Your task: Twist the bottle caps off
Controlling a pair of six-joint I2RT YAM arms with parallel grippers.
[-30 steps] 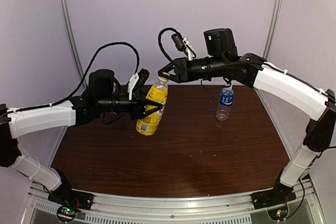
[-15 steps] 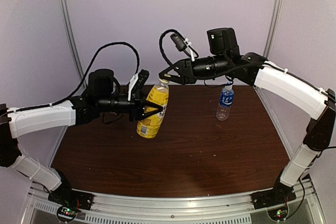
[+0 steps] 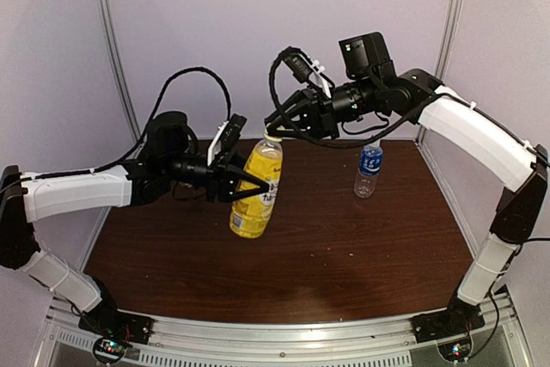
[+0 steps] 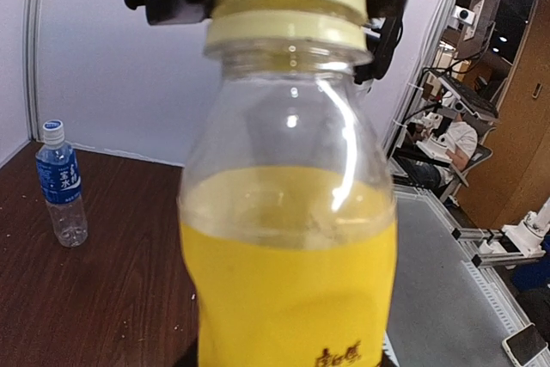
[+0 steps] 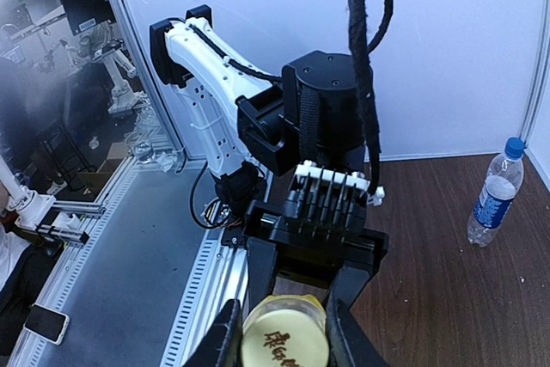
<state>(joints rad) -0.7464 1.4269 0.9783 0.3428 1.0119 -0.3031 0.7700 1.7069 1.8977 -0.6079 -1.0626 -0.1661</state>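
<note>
The left gripper (image 3: 243,185) is clamped around the body of the yellow bottle (image 3: 256,198), holding it tilted. The right gripper (image 3: 273,131) pinches the yellow cap (image 5: 284,340) at the bottle's top, a finger on each side. A small clear bottle (image 3: 369,169) stands on the table (image 3: 344,255), well apart from both grippers, under the right arm.

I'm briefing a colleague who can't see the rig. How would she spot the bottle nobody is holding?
Start at the dark brown table, then look toward its far right side. A small clear bottle stands there upright and alone. Unlike the yellow bottle being gripped nearer the middle, it is see-through with a blue label.
</note>
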